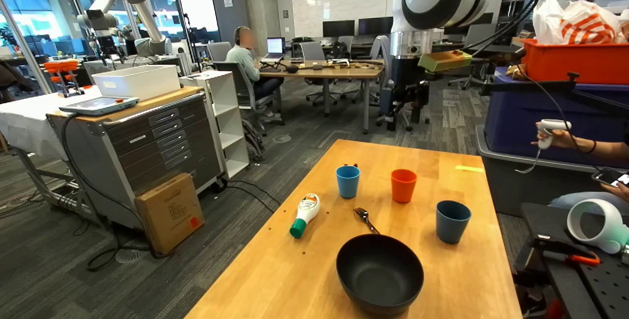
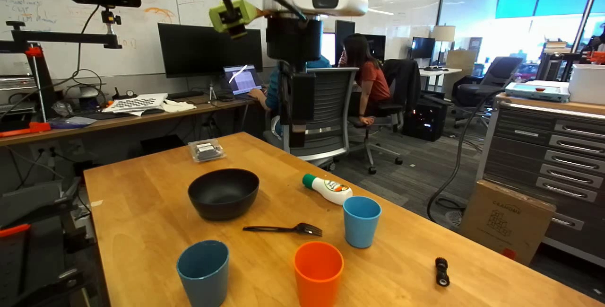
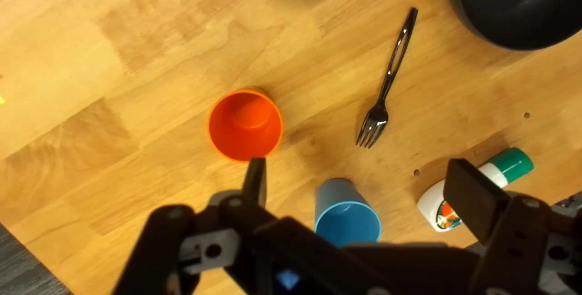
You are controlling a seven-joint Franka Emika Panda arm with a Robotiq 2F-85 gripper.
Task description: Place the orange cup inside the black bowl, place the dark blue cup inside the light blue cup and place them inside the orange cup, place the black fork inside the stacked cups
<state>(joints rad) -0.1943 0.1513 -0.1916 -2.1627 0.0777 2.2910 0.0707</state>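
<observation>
Your gripper [image 3: 358, 164] hangs spread, seemingly empty, with everything left: orange cup [image 3: 245, 124], light blue cup [image 1: 348, 183], dark blue cup [image 1: 452, 223], black fork [image 3: 385, 87], all outside the black bowl [image 1: 380, 275].

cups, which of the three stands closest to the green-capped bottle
The light blue cup, the brighter of the two blue ones; the orange cup and the dark blue cup both stand farther from the bottle.

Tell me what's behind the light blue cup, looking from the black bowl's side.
From there, behind the light blue cup only dark bits show above its rim; the cup covers the rest. They probably belong to the small black object that an exterior view shows uncovered.
</observation>
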